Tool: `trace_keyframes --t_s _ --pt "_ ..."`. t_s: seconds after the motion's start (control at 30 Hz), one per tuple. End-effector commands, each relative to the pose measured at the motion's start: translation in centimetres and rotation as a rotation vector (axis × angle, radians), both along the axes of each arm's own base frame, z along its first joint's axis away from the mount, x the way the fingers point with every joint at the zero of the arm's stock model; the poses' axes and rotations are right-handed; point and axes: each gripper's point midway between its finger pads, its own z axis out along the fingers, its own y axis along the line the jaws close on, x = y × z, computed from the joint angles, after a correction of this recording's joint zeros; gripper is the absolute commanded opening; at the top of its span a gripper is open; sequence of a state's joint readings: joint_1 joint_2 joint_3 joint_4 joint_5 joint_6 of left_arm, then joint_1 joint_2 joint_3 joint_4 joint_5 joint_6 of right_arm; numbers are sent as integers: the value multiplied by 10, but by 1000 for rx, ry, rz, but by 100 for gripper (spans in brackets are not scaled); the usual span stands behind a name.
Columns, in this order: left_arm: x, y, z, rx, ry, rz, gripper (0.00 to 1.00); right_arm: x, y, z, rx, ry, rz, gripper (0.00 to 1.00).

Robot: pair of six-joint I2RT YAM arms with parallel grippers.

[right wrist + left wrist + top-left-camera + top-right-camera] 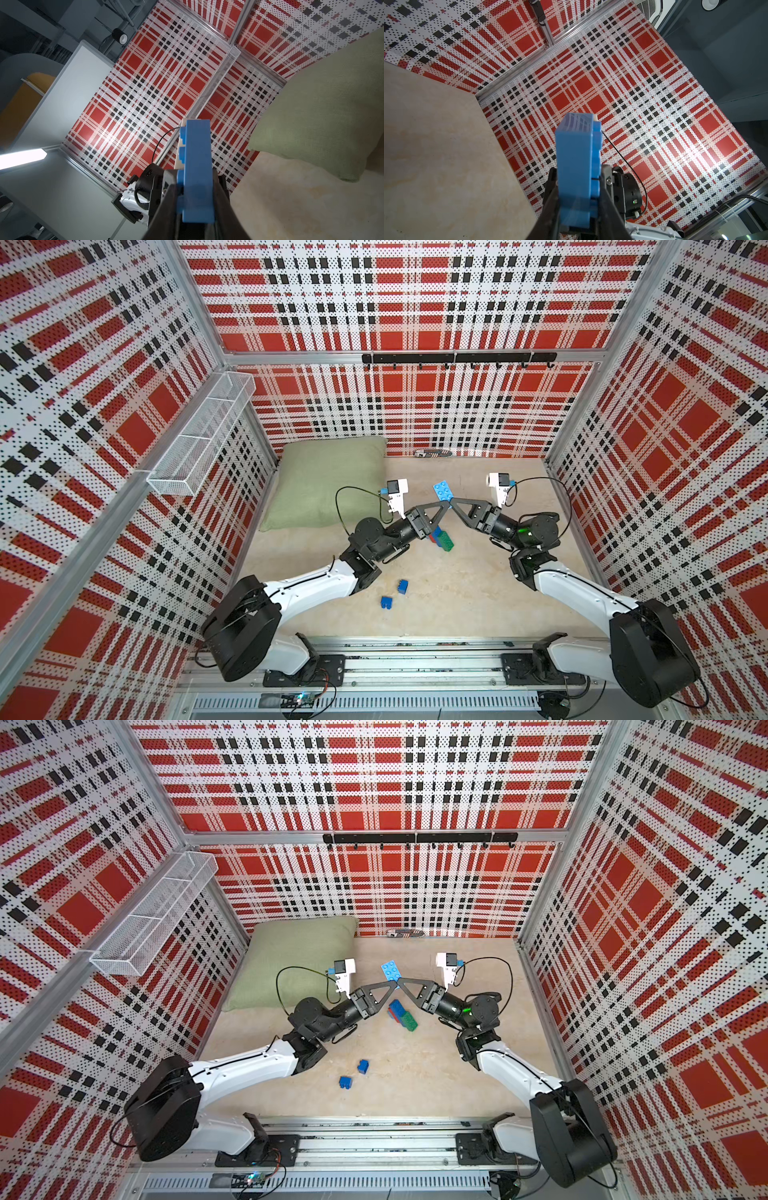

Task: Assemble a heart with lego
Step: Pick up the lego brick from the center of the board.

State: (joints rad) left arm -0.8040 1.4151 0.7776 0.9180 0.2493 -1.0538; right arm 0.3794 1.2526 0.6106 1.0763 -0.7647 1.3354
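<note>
Over beige tabletop (pixel 457 593), left gripper (pixel 447 503) and right gripper (pixel 453 501) both pinch one lego (pixel 443 490) (mid-air); uneven pulling could drop it.

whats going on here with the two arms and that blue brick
Both arms meet above the beige table, holding one long light blue studded plastic brick in the air between them. The left tool and the right tool are each shut on it. Below them lies the partly built heart, a joined cluster of blue, red and green bricks. Two small dark blue bricks lie loose nearer the arm bases. A green pillow sits at the far left.
</note>
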Motion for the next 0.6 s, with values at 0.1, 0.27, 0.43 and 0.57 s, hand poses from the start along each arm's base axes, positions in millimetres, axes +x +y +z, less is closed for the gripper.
trace_keyframes --t_s 0.1,0.27,0.43,0.57 --pt "-1 5 2 40 -47 -14 51 1 -1 4 -76 -30 -26 18" --pt "14 32 -7 151 -66 16 64 0 -13 -9 -139 -14 -12 18" --pt "23 38 -12 249 -124 -69 64 -13 -4 -17 -185 -33 97 19" --pt "24 25 -27 272 -111 -181 62 -13 -3 -23 -205 -33 110 19"
